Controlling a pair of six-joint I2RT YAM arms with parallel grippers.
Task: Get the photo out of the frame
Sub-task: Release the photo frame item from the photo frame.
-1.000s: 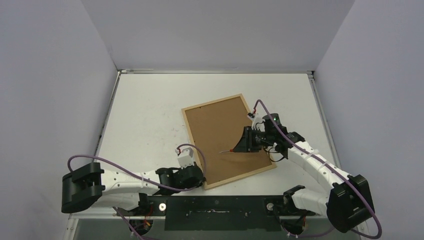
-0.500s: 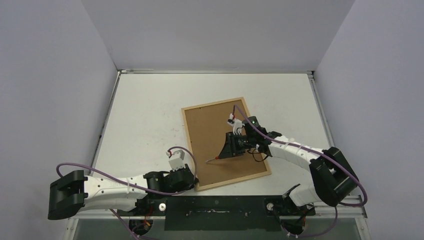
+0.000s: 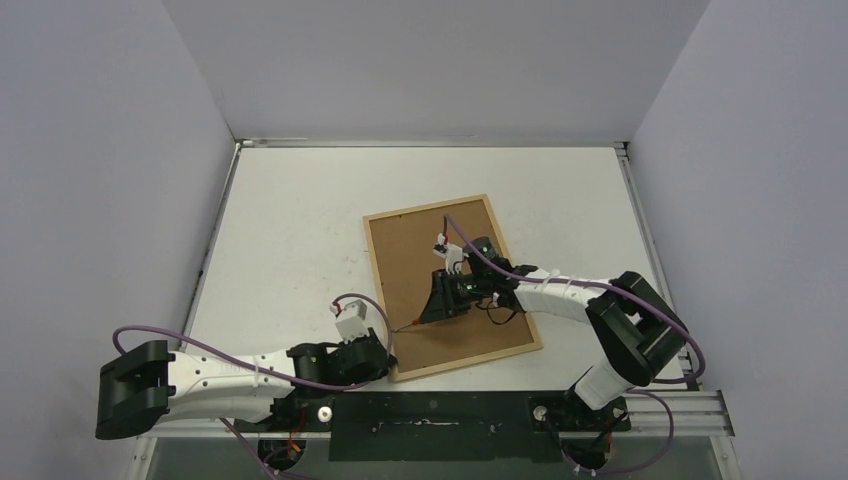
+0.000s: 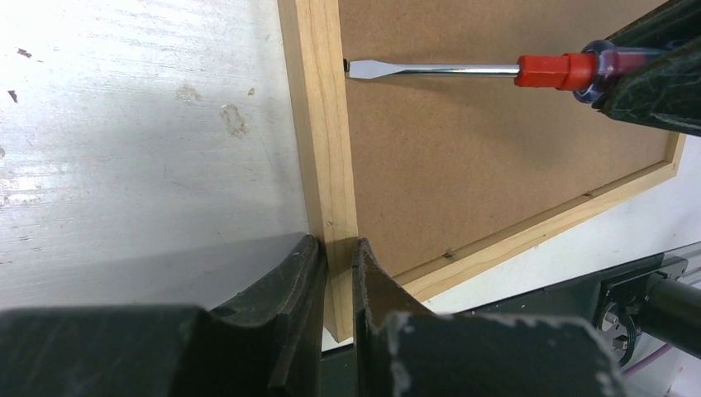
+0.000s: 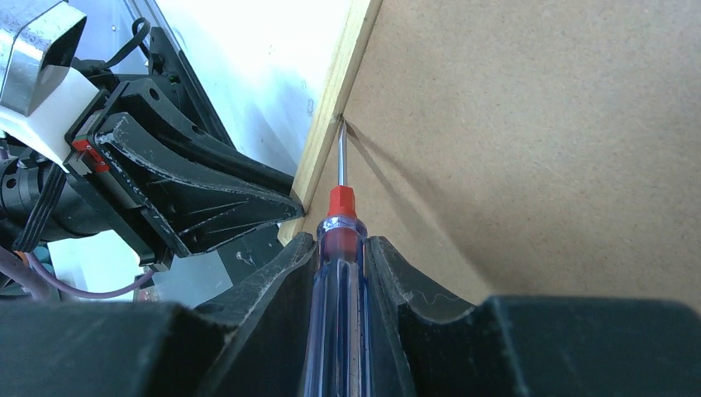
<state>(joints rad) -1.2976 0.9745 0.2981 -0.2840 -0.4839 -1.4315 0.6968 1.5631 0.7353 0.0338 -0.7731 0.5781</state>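
The frame (image 3: 425, 208) lies face down on the white table, its light wooden moulding (image 4: 322, 124) around a brown backing panel (image 3: 410, 260). The photo is hidden under that panel. My left gripper (image 4: 337, 244) is shut on the moulding at the near left corner (image 3: 390, 368). My right gripper (image 5: 340, 238) is shut on a screwdriver (image 5: 341, 203) with a clear blue handle and a red collar. It hovers low over the panel (image 5: 537, 124). The flat tip (image 4: 357, 69) touches the seam between the panel and the left moulding (image 5: 335, 107).
A black mounting rail (image 3: 430, 410) runs along the table's near edge, just below the frame's near corner. Grey walls close in the white table (image 3: 290, 230) on three sides. Purple cables loop over both arms.
My right gripper has carried the screwdriver leftward across the backing panel until its tip reached the left moulding. The left arm drew back and left early on, turning the frame slightly, then stayed still.
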